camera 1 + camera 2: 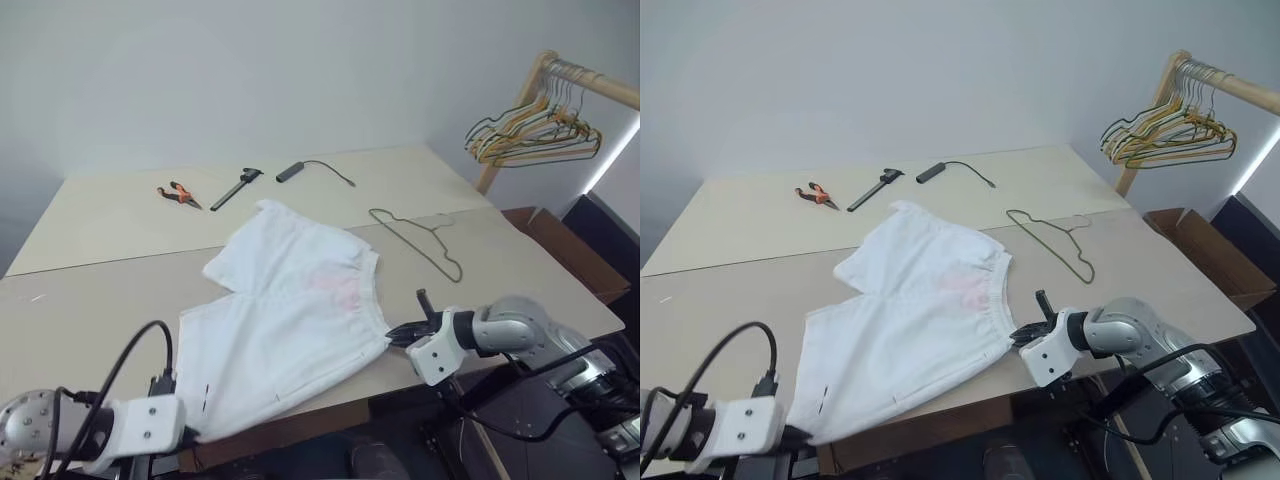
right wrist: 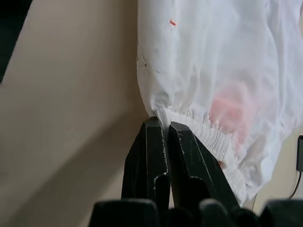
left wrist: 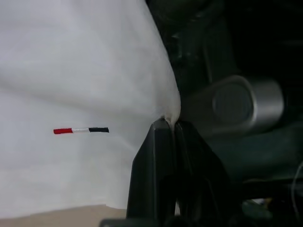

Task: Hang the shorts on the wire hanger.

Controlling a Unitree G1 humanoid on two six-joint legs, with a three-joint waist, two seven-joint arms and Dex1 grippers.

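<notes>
As seen from the head camera, the shorts (image 1: pixel 285 320) lay spread flat on the beige table (image 1: pixel 100 290), one leg reaching toward the far side and the other draping over the near edge. The wire hanger (image 1: pixel 420 240) lay flat on the table just beyond and to the right of the waistband, apart from the cloth. The right gripper (image 1: pixel 404 335) met the near corner of the waistband; the left gripper (image 1: pixel 190 436) met the hem at the near table edge. Pliers (image 1: pixel 178 194), a black tool (image 1: pixel 236 187) and a corded black device (image 1: pixel 292 171) lay at the far side; a bunch of hangers (image 1: pixel 535 135) hung on a wooden rail (image 1: pixel 590 80).

Left wrist view — the fingers (image 3: pixel 158 161) were clenched on a fold of the white hem, near a small red, white and black mark (image 3: pixel 80 130).

Right wrist view — the fingers (image 2: pixel 149 151) were clenched on the gathered elastic waistband beside a faint pink patch (image 2: pixel 232 111)
</notes>
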